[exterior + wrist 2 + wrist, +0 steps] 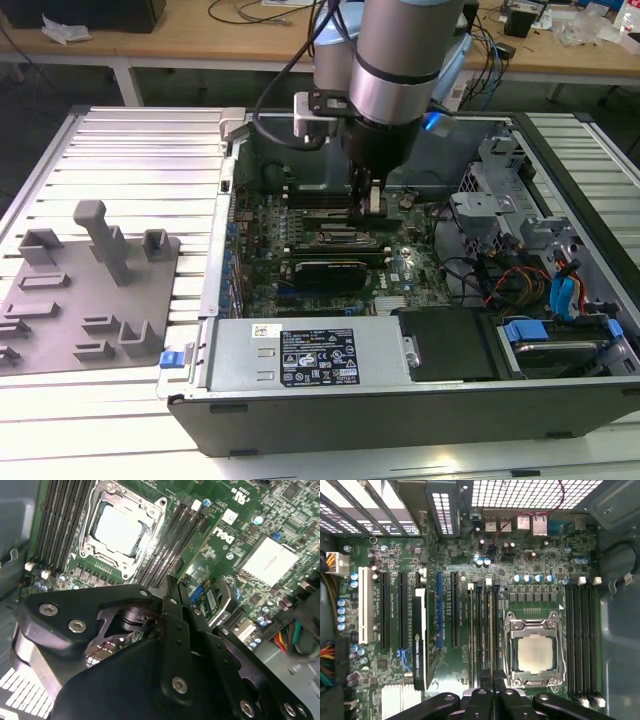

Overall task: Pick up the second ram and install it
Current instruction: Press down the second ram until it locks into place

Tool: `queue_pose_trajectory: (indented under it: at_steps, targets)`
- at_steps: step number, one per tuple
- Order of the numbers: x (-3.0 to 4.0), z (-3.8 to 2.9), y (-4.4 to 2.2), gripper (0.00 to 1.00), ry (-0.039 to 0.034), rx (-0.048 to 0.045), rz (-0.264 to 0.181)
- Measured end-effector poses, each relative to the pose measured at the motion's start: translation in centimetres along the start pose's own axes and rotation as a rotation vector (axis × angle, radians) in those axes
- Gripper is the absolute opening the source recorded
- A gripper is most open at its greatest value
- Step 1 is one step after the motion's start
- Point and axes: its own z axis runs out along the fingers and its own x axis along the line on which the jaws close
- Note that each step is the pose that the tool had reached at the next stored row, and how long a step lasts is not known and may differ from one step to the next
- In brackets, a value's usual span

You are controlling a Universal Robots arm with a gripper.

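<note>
Gripper (172, 582) low inside open black computer case (400, 420), over green motherboard (530, 545).
Its black fingers are drawn nearly together, pinching the thin green circuit-board memory stick (202, 537), which stands on edge among dark slots just beside the square metal-framed processor socket (117, 530).

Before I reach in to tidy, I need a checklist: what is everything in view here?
table: one, pale slatted metal, under everything
fixture blocks: several, grey, on the table at the exterior view's left
computer case: one, dark, lying open
power supply: one, grey, along the case's near wall
motherboard: one, green, inside the case
CPU socket: one, silver-framed
memory slots: black, on both sides of the socket
second ram: apparently one thin green stick on edge among the slots, at the gripper's tip
expansion card: one, black, upright
cables: red, orange and yellow
arm: one, silver-grey
gripper: one, black, above the slots
</note>
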Motion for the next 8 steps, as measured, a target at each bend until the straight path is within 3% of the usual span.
queue_pose_trajectory:
  at_steps: [3, 8]
  targets:
    - [-0.07, 1.19, 0.56, 0.13, 0.0, 0.0, 0.0]
    - [-0.16, 2.54, 0.61, 0.13, 0.0003, -0.0005, -0.006]
